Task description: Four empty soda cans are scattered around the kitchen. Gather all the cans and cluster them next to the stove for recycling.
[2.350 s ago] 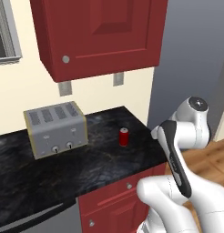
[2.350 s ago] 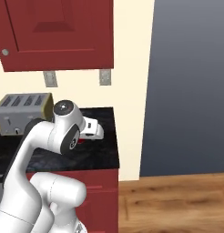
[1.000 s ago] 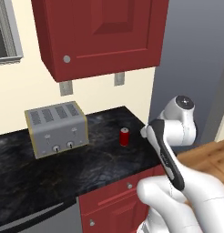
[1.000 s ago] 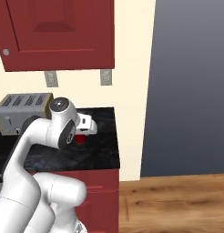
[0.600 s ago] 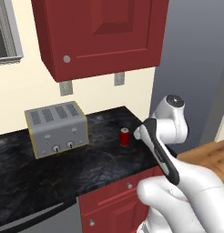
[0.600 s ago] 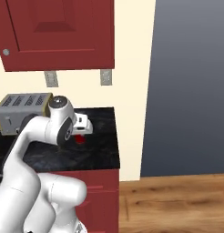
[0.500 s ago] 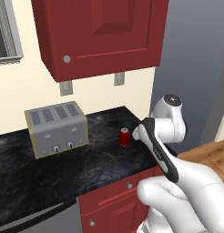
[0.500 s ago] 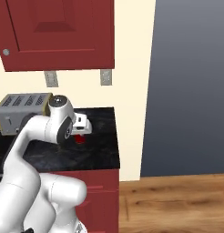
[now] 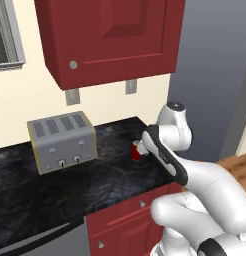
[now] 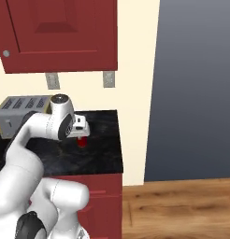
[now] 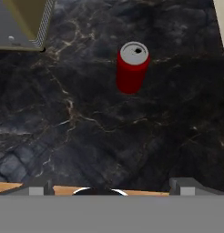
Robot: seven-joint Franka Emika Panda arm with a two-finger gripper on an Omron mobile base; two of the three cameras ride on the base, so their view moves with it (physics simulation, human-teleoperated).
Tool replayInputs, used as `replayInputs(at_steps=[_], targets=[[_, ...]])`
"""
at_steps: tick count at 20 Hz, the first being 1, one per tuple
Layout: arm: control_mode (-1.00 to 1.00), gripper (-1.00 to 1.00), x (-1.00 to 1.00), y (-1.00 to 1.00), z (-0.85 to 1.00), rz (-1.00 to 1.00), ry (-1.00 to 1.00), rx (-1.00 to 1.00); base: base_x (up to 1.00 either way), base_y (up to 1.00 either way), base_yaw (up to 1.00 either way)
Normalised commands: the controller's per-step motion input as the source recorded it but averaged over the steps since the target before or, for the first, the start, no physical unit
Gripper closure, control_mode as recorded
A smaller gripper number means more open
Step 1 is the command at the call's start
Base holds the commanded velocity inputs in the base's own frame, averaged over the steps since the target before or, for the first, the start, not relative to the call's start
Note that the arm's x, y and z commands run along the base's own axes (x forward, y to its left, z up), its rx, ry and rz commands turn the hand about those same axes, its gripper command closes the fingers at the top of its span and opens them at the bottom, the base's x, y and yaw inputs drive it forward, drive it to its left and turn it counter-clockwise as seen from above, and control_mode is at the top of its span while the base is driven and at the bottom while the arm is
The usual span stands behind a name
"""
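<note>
Here a red soda can stands upright on the black marbled table, silver top up, at about 12 o'clock in the hand view and well apart from the two finger tips at the bottom edge. The end effector is spread wide, with nothing between its tips. At 10 o'clock in that view sits the corner of a toaster, its near edge resting on the table.

From the left base view, the can is at the table's right end, at roughly 3 o'clock from the silver four-slot toaster and partly hidden behind the white arm. A dark red cabinet hangs above.

From the right base view, the can shows just below the arm's wrist, near the table's right edge, beside the cream wall.
</note>
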Motion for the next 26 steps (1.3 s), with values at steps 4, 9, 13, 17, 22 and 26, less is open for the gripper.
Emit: replayInputs(at_steps=[4,9,13,17,22,26], targets=[[-1.00,-1.00,0.36,0.18,-0.12,0.03,0.11,0.00,0.00,0.00,0.00],[-1.00,-1.00,0.37,0.02,-0.04,0.00,0.06,0.00,0.00,0.00,0.00],[-1.00,-1.00,0.21,0.00,-0.01,0.00,0.00,0.00,0.00,0.00,0.00],[-1.00,-1.00,0.23,0.00,-0.06,0.00,0.00,0.00,0.00,0.00,0.00],[-1.00,-1.00,0.18,0.00,-0.13,0.00,0.00,0.00,0.00,0.00,0.00],[-1.00,-1.00,0.21,0.00,-0.19,0.00,0.00,0.00,0.00,0.00,0.00]])
